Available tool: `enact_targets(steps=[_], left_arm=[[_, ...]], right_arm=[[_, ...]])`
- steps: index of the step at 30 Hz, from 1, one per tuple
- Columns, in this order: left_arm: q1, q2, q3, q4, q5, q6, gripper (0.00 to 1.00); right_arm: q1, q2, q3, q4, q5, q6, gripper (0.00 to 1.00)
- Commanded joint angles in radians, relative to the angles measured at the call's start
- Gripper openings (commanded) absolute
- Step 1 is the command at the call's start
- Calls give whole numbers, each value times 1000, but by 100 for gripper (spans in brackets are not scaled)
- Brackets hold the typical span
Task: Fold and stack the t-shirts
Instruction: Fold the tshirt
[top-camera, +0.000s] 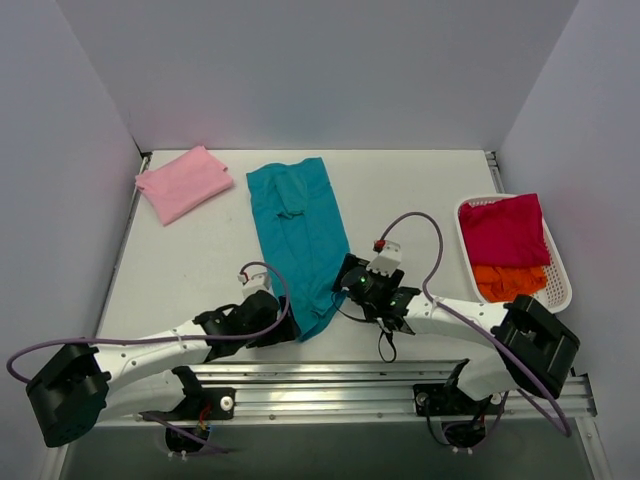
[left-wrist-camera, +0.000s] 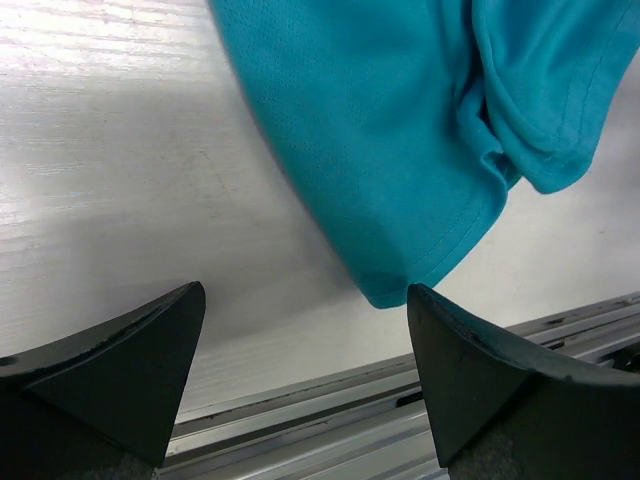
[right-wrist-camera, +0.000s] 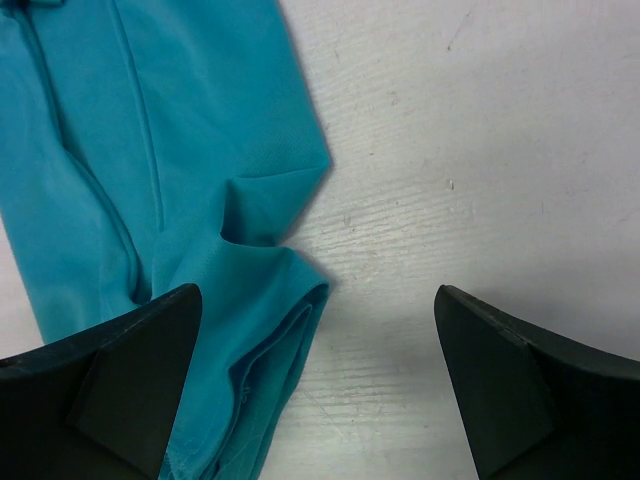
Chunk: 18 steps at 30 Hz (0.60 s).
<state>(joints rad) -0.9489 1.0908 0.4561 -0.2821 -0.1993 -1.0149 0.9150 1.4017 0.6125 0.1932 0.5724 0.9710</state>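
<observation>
Lying flat, the teal t-shirt (top-camera: 297, 240) has its near end between the spread left fingers (left-wrist-camera: 120, 370) and spread right fingers (right-wrist-camera: 110, 390).

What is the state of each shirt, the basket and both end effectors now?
teal t-shirt: folded into a long strip, lying flat, not gripped.
light pink t-shirt: folded, far left corner.
basket: holds two shirts.
magenta t-shirt: in basket.
orange t-shirt: in basket.
left end effector: open, empty.
right end effector: open, empty.
</observation>
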Motion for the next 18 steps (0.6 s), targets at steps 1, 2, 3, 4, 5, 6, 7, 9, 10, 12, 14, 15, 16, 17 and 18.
enact_targets(steps=[1,2,3,4,5,6,7,9,10,12,14,15,16,17,18], left_arm=[[-8,9,-25,64,-61,-80,93],[-8,20,-30,92,-77,-89,93],[-8,29,-37,107,-83,-105,93],[-8,38,-40,128,-84,-111,93],[-8,59,-40,167,-84,-116,93],[-8,73,-40,185,-83,-120,93],[-8,89,-37,204,-80,-122,93],[-8,142,-31,254,-60,-123,92],[-8,161,-22,265,-54,-123,90],[-8,217,-13,333,-20,-116,82],[-10,274,-1,374,4,-108,70],[-11,288,3,386,24,-103,64],[-14,302,3,408,34,-97,58],[-16,322,7,414,40,-96,42],[-16,328,7,417,46,-94,32]], right_arm=[[-11,-81,-20,-31,56,9,97],[-13,-89,-23,-32,57,6,98],[-15,-96,-25,-32,58,2,97],[-18,-105,-28,-35,60,-3,98],[-19,-107,-25,-38,60,-8,98],[-21,-110,-23,-47,61,-11,97],[-22,-110,-22,-51,61,-18,97],[-31,-115,-22,-54,61,-25,97],[-34,-118,-22,-55,60,-28,97],[-45,-122,-28,-51,58,-34,97],[-57,-129,-33,-49,53,-38,98],[-61,-132,-37,-49,52,-40,98],[-65,-136,-39,-49,50,-41,97],[-68,-138,-42,-48,49,-44,98],[-76,-141,-45,-49,46,-46,98]])
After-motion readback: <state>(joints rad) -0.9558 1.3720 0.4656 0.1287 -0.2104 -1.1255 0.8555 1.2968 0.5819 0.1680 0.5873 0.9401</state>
